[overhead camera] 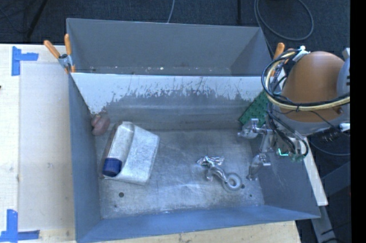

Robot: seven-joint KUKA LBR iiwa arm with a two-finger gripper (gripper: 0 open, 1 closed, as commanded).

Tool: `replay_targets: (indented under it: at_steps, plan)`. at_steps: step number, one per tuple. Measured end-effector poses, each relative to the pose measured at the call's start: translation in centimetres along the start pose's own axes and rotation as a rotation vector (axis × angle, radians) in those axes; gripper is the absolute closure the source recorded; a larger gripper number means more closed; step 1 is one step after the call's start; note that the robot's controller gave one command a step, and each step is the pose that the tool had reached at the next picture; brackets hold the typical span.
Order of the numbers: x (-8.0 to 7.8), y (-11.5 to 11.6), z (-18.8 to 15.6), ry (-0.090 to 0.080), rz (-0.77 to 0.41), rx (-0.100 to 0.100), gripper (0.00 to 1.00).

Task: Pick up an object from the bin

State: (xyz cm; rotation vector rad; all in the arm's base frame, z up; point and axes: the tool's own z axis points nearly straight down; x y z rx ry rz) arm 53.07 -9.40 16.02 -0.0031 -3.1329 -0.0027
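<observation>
The arm comes in from the right, with a round orange cover (311, 84) and cables on its wrist. Its gripper (255, 150) hangs low at the right side of the grey bin (171, 99), close to the right wall. The two fingers (249, 132) are apart, one nearer the back and one nearer the front, and nothing is between them.

The thing nearest to it is a small shiny metal piece (218, 171) (bent, with a ring at one end). It lies flat on the bin floor, just to the left of the front finger and not touching it.

A flat green thing (255, 108) leans on the right wall behind the gripper.

Far away on the left side lies a white bottle (137, 153) with a blue cap (111, 167). A little brown lump (100, 122) sits beside it, near the left wall.
</observation>
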Motion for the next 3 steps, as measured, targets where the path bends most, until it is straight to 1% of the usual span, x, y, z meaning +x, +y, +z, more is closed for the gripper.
replay_targets:
  at_steps: [1,2,3]
  plan:
    - [1.3,2.2,8.7,0.002,-0.108,0.002,0.0]
    - [1.4,2.2,8.4,0.008,-0.111,0.003,1.0]
    - [-0.9,4.4,-5.8,-0.014,-0.578,0.005,1.0]
